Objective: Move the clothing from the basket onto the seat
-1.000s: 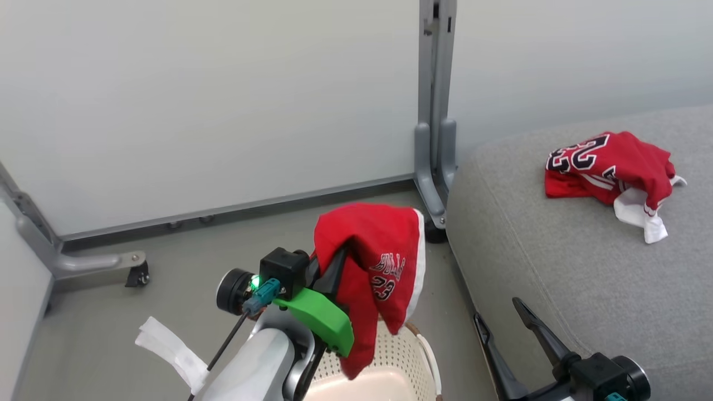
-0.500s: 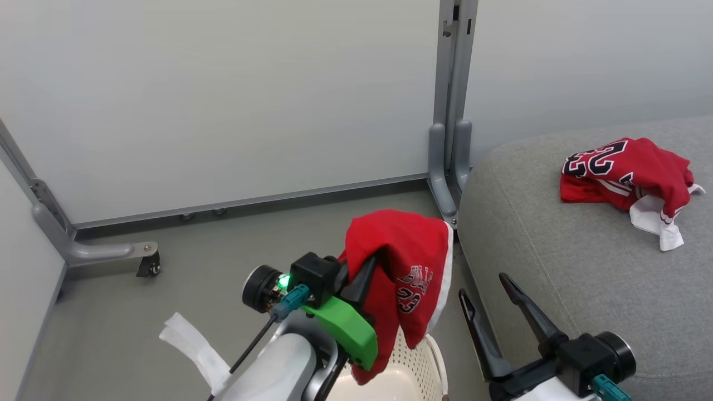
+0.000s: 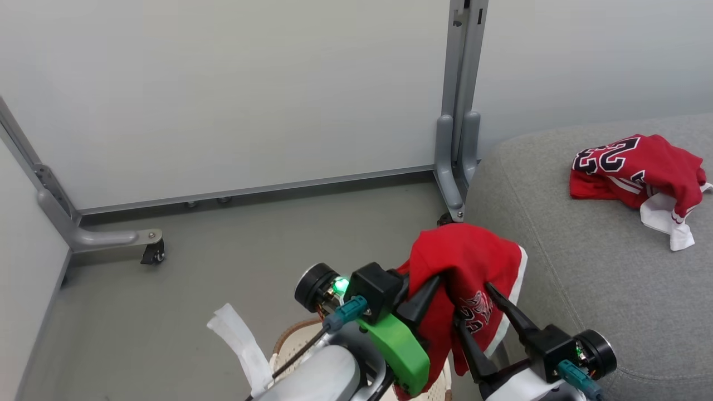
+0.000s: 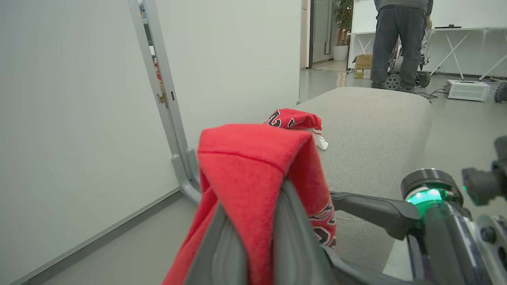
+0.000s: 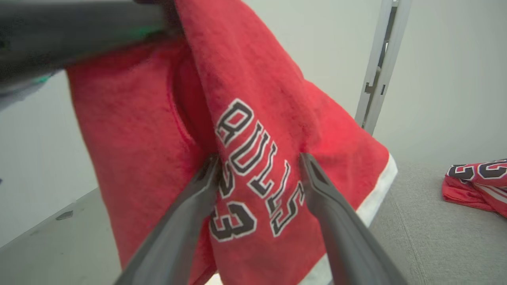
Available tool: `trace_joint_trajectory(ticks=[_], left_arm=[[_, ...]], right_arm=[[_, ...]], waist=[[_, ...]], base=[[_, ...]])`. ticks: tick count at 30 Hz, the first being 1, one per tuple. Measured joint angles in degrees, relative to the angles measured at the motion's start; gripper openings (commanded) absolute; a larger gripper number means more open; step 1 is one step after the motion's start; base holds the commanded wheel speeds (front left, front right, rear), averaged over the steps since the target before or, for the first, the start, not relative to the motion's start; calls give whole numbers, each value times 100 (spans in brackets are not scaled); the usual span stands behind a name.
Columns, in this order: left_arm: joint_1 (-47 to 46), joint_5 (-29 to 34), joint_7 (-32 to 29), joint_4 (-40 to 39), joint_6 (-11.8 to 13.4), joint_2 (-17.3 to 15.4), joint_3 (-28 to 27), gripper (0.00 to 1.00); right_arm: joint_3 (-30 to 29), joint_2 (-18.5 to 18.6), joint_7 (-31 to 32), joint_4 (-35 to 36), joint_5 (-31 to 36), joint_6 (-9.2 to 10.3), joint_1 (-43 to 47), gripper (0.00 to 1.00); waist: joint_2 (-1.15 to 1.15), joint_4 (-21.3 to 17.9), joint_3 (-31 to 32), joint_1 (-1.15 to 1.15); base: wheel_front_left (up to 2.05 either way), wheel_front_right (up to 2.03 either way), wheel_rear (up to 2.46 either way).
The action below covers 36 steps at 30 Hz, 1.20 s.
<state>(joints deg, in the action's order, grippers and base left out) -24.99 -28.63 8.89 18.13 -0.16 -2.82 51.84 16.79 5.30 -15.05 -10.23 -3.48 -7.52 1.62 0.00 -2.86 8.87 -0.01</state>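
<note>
The basket (image 3: 291, 336) rim showed at the bottom of the head view, under the arms. The left gripper (image 3: 431, 281) was clamped on a red jersey (image 3: 468, 256), which hung draped over its fingers above the basket, just beside the seat (image 3: 585, 267) corner. The right gripper (image 5: 259, 158) stood wide, its fingers straddling the jersey's printed face; contact could not be told. Farther off, a second jersey (image 3: 635, 167) lay crumpled on the seat.

Cream perforated plastic basket with brown woven rim (image 3: 291, 338) mostly hidden behind pale left forearm (image 3: 320, 380). Left gripper (image 3: 438, 280) tips buried in hanging red jersey (image 3: 468, 255). Person (image 4: 398, 37) cropped above waist.
</note>
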Motion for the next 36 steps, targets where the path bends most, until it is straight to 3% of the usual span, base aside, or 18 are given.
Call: trace_joint_trajectory(ticks=[9,10,11,25,27,29,36], left_arm=[[-38,1,-203,-318,116,-7,214,0],[-38,-2,-213,-319,118,-15,211,0],[-38,-31,-221,-320,118,-16,196,0],[-21,-144,-177,-283,198,-163,163,0],[-18,-144,-170,-261,227,-168,163,42],[-17,-144,-171,-226,258,-177,163,100],[-14,-168,-327,-125,234,-198,244,100]], right_arm=[[9,69,-1,-409,131,0,-145,100],[23,76,-1,-476,135,0,-145,31],[58,82,-1,-550,122,0,-144,0],[109,136,0,-804,-36,0,-130,0],[109,147,0,-804,-53,0,-122,0],[111,159,0,-804,-92,0,-113,0],[49,159,0,-799,-209,0,-92,0]], waist=[[0,72,-56,0],[0,76,-57,0],[0,79,-58,0],[0,-15,-35,0],[0,-27,-25,0],[0,-37,-15,0],[0,-46,-3,0]], base=[[0,0,0],[0,0,0],[0,0,0],[0,0,0],[0,0,0],[0,0,0],[0,0,0]])
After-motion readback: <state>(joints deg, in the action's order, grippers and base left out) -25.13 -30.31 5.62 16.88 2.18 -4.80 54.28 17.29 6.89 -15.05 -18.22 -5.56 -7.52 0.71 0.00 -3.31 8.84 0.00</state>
